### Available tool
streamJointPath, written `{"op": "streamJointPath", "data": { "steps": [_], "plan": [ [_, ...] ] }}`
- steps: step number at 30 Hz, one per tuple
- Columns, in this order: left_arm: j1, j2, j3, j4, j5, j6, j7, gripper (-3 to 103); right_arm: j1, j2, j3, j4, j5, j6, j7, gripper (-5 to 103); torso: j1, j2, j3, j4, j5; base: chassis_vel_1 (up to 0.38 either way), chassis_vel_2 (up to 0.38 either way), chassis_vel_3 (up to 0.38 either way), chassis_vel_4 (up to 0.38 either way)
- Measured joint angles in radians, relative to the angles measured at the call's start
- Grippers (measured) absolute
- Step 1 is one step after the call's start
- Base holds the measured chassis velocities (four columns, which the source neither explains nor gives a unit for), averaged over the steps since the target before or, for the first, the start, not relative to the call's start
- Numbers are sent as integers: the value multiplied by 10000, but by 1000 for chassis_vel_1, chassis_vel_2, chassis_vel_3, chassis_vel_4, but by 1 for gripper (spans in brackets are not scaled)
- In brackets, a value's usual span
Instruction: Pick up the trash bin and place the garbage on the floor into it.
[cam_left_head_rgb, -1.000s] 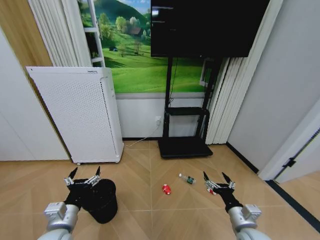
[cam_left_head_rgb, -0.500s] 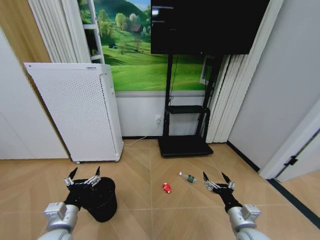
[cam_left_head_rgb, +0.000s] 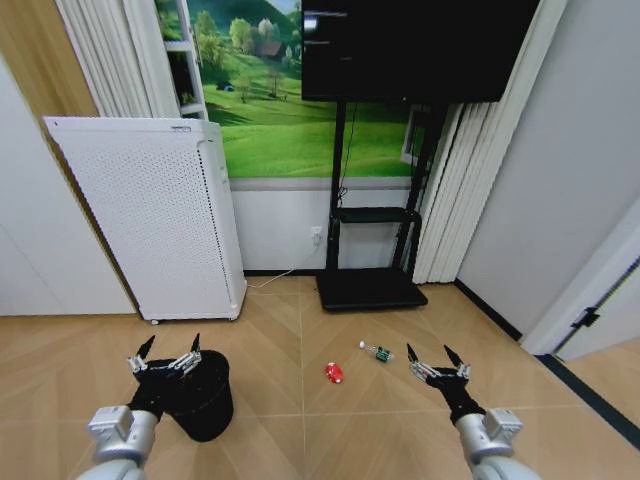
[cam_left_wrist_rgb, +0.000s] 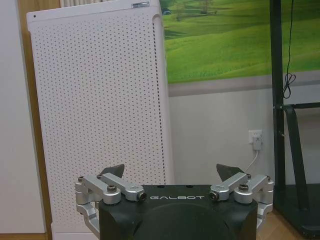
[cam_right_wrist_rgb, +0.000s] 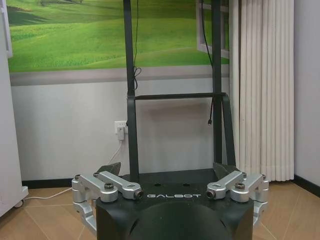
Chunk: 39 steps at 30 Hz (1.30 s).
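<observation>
Hovering low at the near left, the left gripper (cam_left_head_rgb: 166, 358) has its fingers spread wide and holds nothing; the trash bin (cam_left_head_rgb: 203, 397) stands upright on the floor (cam_left_head_rgb: 290, 420) just beyond and slightly right of it, its open mouth facing up, partly covered in the head view by the gripper's body. That is the relation the pickup turns on: the bin lies directly ahead of the left arm, its long axis vertical, so the rim is what the spread fingers would have to close on. The right gripper (cam_left_head_rgb: 437, 369) at the near right is likewise wide and empty, and well apart from the bin, so the left arm looks the better placed for it.

The garbage sits between the two arms and a little farther off: a red can (cam_left_head_rgb: 334, 374) near the middle, a small clear bottle (cam_left_head_rgb: 377, 352) to its right, lying on its side. Both are nearer the right gripper. A white perforated appliance (cam_left_wrist_rgb: 100, 115) stands far left against the wall
</observation>
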Motion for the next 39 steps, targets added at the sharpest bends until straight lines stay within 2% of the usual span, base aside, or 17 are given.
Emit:
{"op": "streamJointPath", "data": {
  "steps": [6,14,17,18,20,21,22,24,27,28,29,31,33,35,36,38,39],
  "plan": [
    [-7,-6,10,53,52,-18,0,100,2,-7,-3,0,0,0,0,100,-24,-229,-187,0,0,0,0,0,0],
    [4,-23,10,97,76,-66,-22,100,52,-11,-51,-15,-5,-11,2,100,-65,-354,-186,0,0,0,0,0,0],
    [-30,-35,52,161,57,-114,-271,100,57,-11,-64,-35,-5,-12,5,100,-67,-354,-186,0,0,0,0,0,0],
    [-56,-67,67,214,56,-89,-517,100,57,-9,-65,-59,-6,-12,7,100,-66,-353,-186,0,-1,0,0,0,0],
    [-78,-129,73,280,53,124,-994,100,55,-8,-64,-135,-7,1,10,100,-66,-342,-186,0,0,0,0,0,0],
    [-78,-129,73,280,53,124,-994,100,55,-8,-64,-135,-7,1,10,100,-66,-342,-186,0,0,0,0,0,0],
    [-98,-151,69,334,32,296,-1409,100,52,-10,-56,-189,-8,26,11,100,-66,-337,-186,1,0,0,0,0,0],
    [-116,-159,58,363,13,401,-1588,100,49,-10,-52,-209,-8,36,10,100,-66,-333,-186,1,0,0,0,0,0],
    [-204,-178,-44,525,-234,829,-2300,100,34,-19,-38,-293,-9,87,11,100,-65,-320,-186,0,0,0,0,0,0],
    [-259,-180,-106,643,-416,1056,-2637,100,32,-24,-35,-336,-12,116,12,100,-64,-314,-186,1,0,0,0,0,0],
    [-259,-180,-106,643,-416,1056,-2637,100,32,-24,-35,-336,-12,116,12,100,-64,-314,-186,1,0,0,0,0,0],
    [-491,-190,-363,1371,-1082,1360,-3097,100,32,-36,-34,-463,-15,168,12,100,-59,-298,-186,0,1,0,0,0,0],
    [-586,-175,-477,1735,-1371,1448,-2961,100,36,-46,-34,-500,-14,174,12,100,-57,-293,-186,0,-1,0,0,0,0],
    [-877,30,-717,2585,-2193,1870,-2282,100,87,-82,-33,-624,-15,186,14,100,-55,-283,-185,1,-3,0,0,0,0],
    [-877,30,-717,2585,-2193,1870,-2282,100,87,-82,-33,-624,-15,186,14,100,-55,-283,-185,1,-3,0,0,0,0],
    [-1124,249,-812,2987,-2890,2551,-2375,100,119,-100,-30,-731,-14,190,20,100,-52,-276,-186,0,-1,0,0,0,0],
    [-1124,249,-812,2987,-2890,2551,-2375,100,119,-100,-30,-731,-14,190,20,100,-52,-276,-186,0,-1,0,0,0,0]
  ]
}}
